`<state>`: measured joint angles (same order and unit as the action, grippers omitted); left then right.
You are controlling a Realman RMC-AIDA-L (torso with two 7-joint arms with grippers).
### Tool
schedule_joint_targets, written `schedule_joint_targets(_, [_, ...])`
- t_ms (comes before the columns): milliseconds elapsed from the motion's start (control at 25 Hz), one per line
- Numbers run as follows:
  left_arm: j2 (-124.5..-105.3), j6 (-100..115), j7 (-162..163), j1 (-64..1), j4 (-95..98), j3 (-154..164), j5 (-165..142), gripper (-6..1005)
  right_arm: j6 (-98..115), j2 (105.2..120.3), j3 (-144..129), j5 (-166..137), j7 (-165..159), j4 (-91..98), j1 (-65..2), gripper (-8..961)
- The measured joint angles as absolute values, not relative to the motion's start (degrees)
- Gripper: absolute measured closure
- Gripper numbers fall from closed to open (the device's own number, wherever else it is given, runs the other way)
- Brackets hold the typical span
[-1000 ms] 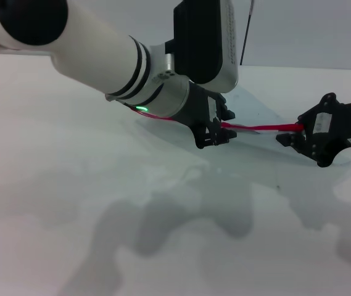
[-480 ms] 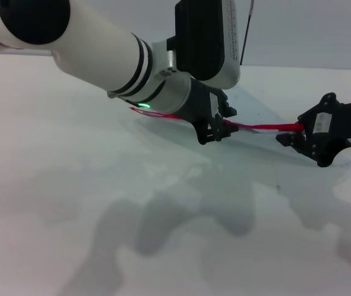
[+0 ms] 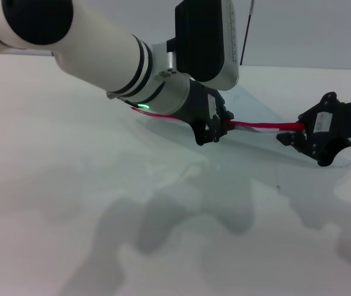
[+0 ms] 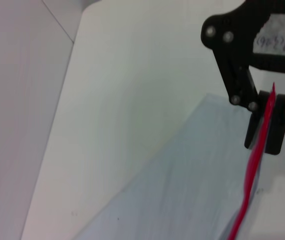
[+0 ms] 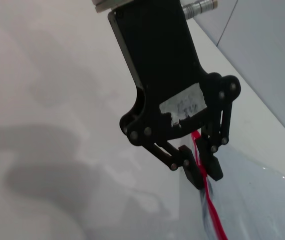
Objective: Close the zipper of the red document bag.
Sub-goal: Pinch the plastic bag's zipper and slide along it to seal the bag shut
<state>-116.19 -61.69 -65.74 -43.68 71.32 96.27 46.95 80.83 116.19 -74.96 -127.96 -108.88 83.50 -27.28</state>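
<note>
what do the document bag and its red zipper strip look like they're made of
The document bag looks like thin, translucent pale blue-grey plastic with a smooth, slightly glossy finish. The zipper looks like a bright red plastic or fabric strip; which one I cannot tell. The left gripper is closing on it and the right gripper pinches it.

The document bag (image 3: 255, 132) hangs from its raised edge, pale blue-grey and translucent; the zipper (image 3: 258, 126) runs bright red along its near long edge.
</note>
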Motion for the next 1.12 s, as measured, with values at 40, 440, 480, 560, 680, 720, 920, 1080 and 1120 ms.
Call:
schedule_joint_targets(40, [-116.19, -61.7, -65.7, -43.9, 70.8, 96.3, 47.0, 834, 80.8, 116.19, -75.0, -128.0, -108.9, 83.5, -27.3, 905])
schedule_joint_targets(440, [-116.19, -61.4, -65.7, -44.4, 70.0, 96.9, 47.1, 919, 80.8, 116.13, -75.0, -128.0, -108.7, 83.2, -27.3, 904])
schedule_joint_targets(480, [-116.19, -61.2, -65.7, -44.4, 70.1, 96.9, 47.1, 916, 80.8, 116.12, -75.0, -128.0, -108.7, 83.1, -27.3, 904])
schedule_joint_targets(560, [-116.19, -61.1, -65.7, -44.5, 70.1, 96.9, 47.1, 909, 80.8, 116.07, -75.0, -128.0, -108.7, 83.0, -27.3, 904])
schedule_joint_targets(680, [-116.19, -61.0, -65.7, -44.5, 70.1, 96.9, 47.2, 899, 80.8, 116.07, -75.0, -128.0, -108.6, 83.0, -27.3, 904])
schedule_joint_targets(720, [-116.19, -61.0, -65.7, -44.5, 70.1, 96.9, 47.2, 896, 80.8, 116.07, -75.0, -128.0, -108.6, 83.0, -27.3, 904])
schedule_joint_targets(920, [-116.19, -60.9, -65.7, -44.5, 70.4, 97.0, 47.2, 880, 80.8, 116.10, -75.0, -128.0, -108.6, 83.0, -27.4, 904])
schedule_joint_targets(1080, [-116.19, -60.8, -65.7, -44.5, 70.5, 97.4, 47.3, 867, 80.8, 116.10, -75.0, -128.0, -108.6, 83.1, -27.4, 903])
schedule_joint_targets(1120, [-116.19, -60.7, -65.7, -44.5, 70.5, 97.6, 47.3, 863, 80.8, 116.10, -75.0, -128.0, -108.6, 83.2, -27.4, 903])
